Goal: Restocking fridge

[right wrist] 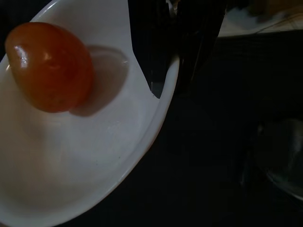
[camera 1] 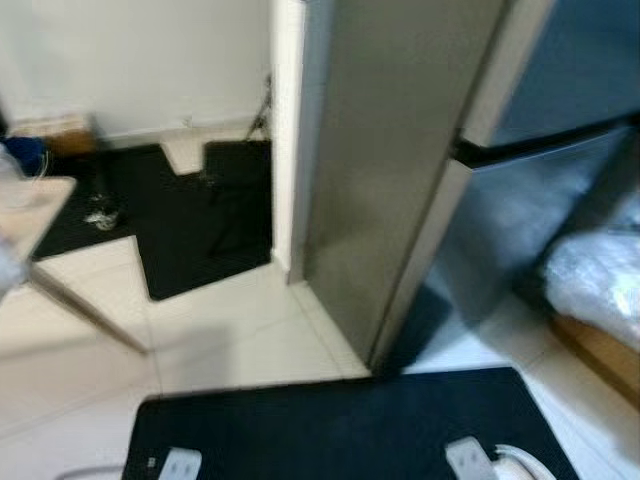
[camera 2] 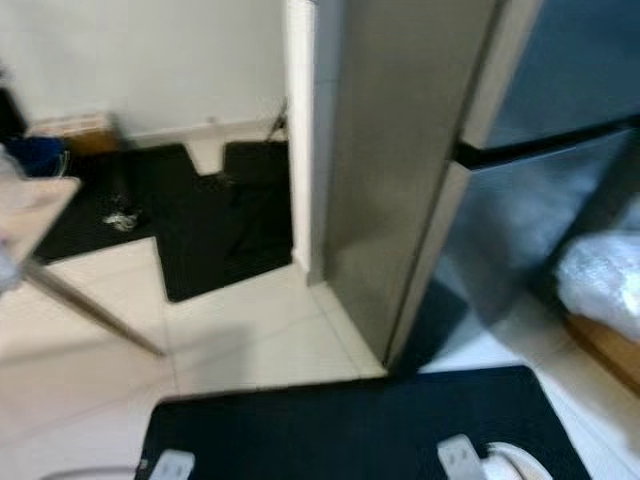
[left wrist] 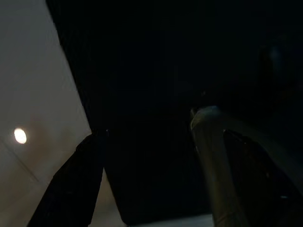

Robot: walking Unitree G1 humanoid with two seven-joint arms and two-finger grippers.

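The fridge (camera 1: 400,170) stands ahead on the right, with a grey side wall and two dark doors (camera 1: 560,90) that are both closed. In the right wrist view my right gripper (right wrist: 166,80) is shut on the rim of a white plate (right wrist: 71,161), which carries one red tomato (right wrist: 49,66). A bit of that plate's rim (camera 1: 522,462) peeks in at the bottom of the left eye view, beside my right wrist (camera 1: 468,460). The left wrist view is very dark; my left gripper (left wrist: 147,175) hangs low over the black mat, fingers apart with nothing between them.
A black mat (camera 1: 340,425) lies on the pale tiles in front of the fridge, and another (camera 1: 190,220) lies further back by the wall. A light table (camera 1: 40,215) juts in at the left. A plastic-wrapped bundle (camera 1: 600,275) sits on a box at the right.
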